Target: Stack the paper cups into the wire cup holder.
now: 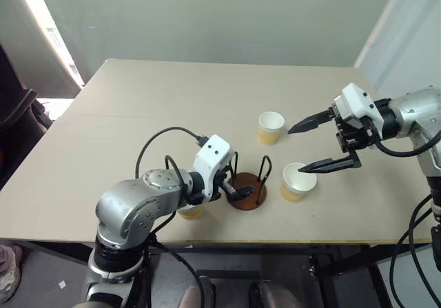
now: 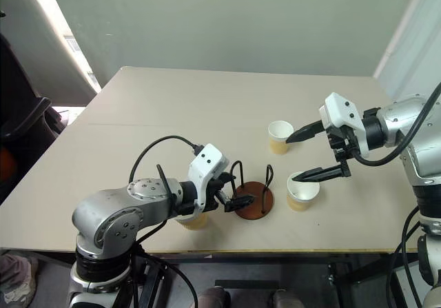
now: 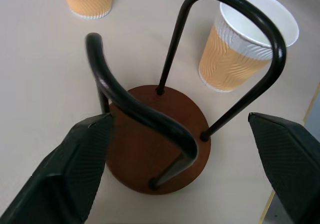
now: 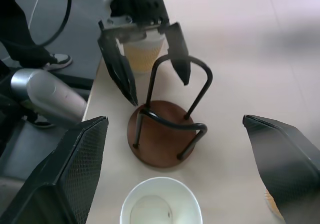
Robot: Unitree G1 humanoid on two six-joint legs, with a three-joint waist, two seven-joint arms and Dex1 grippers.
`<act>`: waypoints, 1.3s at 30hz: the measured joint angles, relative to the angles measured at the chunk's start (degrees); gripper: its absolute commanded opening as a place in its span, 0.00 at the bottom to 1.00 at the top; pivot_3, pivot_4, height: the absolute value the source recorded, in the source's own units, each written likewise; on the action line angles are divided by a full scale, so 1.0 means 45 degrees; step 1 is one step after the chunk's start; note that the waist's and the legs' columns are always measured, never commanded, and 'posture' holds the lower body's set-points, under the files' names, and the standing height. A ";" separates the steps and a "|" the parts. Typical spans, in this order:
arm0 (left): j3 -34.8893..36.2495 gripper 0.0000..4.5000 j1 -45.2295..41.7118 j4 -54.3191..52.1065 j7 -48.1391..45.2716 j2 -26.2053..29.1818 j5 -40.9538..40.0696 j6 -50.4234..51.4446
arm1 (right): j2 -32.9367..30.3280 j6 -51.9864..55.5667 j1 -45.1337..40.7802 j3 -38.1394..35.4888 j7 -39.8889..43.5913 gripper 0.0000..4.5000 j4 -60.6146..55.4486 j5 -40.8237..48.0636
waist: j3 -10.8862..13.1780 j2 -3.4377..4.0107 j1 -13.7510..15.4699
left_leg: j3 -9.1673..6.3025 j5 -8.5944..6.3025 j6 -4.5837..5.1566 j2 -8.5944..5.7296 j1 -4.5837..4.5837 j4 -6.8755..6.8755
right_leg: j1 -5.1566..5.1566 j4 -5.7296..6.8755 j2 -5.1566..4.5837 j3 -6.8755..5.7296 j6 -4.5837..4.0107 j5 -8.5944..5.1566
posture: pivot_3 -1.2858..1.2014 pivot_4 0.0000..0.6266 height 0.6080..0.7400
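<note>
Cups and wire cup holder [image 1: 247,187] on the table [image 1: 124,136], none stacked.
Left gripper [image 1: 231,189], jaws spread, straddles the empty holder, one cup [image 1: 191,211] behind it; right gripper [image 1: 313,144], jaws wide, hangs above a nearer cup [image 1: 297,182]; third cup [image 1: 270,127] stands beyond.

- Beige table [image 1: 138,136], seam running across its far half.
- Dark chair [image 1: 17,115] beyond the table's left edge.
- Person's shoe [image 4: 57,59] on the floor.

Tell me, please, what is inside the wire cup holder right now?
No cup sits inside the wire cup holder; its bare wooden base shows between the loops. The open left hand straddles it.
</note>
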 measured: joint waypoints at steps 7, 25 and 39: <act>0.0054 0.99 -0.0067 -0.0241 -0.0986 0.1889 -0.0341 -0.0833 | 0.0213 -0.0379 -0.0325 0.0192 0.0134 1.00 0.0602 -0.0240 | 0.0001 -0.0002 -0.0037 | 0.0028 -0.0028 0.0033 -0.0015 0.0005 0.0004 | -0.0016 -0.0006 -0.0026 0.0027 0.0013 -0.0009 | 0.52 0.24 1.00; 0.0356 0.99 -0.1034 0.1857 -0.5236 0.7241 0.0766 -0.6749 | -0.1323 -0.1070 0.0819 0.1114 0.0621 1.00 0.0703 -0.1130 | 0.0002 0.0000 -0.0133 | 0.0008 -0.0150 0.0070 0.0015 -0.0102 -0.0017 | -0.0160 0.0011 -0.0023 0.0022 -0.0018 -0.0041 | 0.52 0.24 1.00; 0.6555 0.99 0.3576 0.3071 -1.1027 1.0934 -0.0569 -0.8718 | -0.1385 -0.0383 0.2681 0.1806 -0.0106 1.00 -0.1499 -0.2039 | 0.0003 0.0002 -0.0433 | 0.0029 -0.0263 0.0115 0.0105 -0.0124 -0.0018 | -0.0201 0.0044 -0.0001 0.0020 -0.0050 -0.0088 | 0.52 0.24 1.00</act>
